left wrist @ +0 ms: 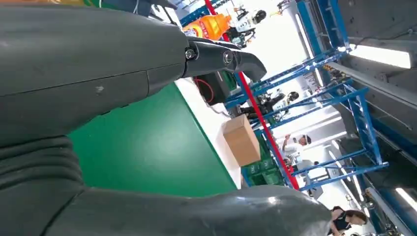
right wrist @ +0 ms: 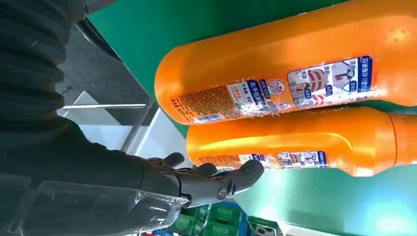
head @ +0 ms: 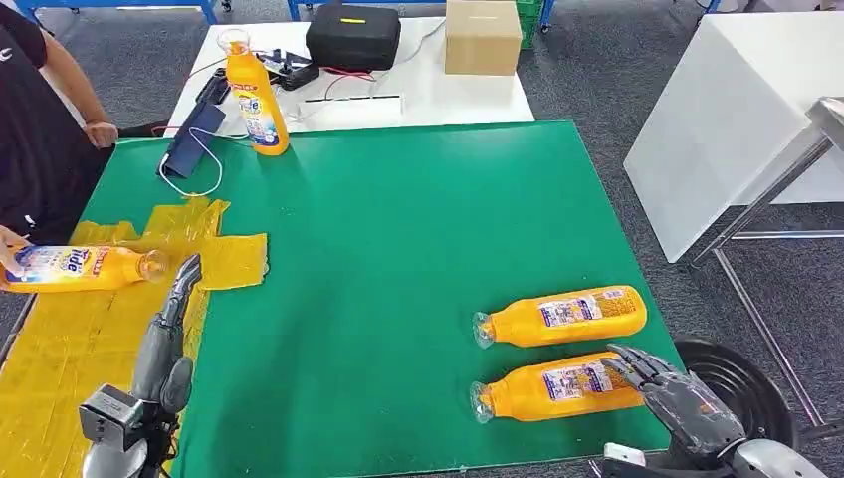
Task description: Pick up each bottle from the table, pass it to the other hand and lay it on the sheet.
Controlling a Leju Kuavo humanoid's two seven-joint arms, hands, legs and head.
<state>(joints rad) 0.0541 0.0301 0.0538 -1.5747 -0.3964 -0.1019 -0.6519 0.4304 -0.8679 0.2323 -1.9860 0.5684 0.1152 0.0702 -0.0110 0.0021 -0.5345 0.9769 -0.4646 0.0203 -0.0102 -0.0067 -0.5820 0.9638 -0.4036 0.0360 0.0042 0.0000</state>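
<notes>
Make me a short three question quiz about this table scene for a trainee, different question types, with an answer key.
1. True or false: the right hand already grips the near bottle.
2. How many orange bottles lie on their side on the green mat?
3. Multiple choice: the bottle on the yellow sheet is touched by
A. the left hand
B. a person's hand
C. nothing

Key:
1. False. Its fingers are spread beside the bottle's base.
2. Two: the near bottle and the far bottle. A third bottle stands upright at the back.
3. B. The sheet bottle is held at its base by a person.
</notes>
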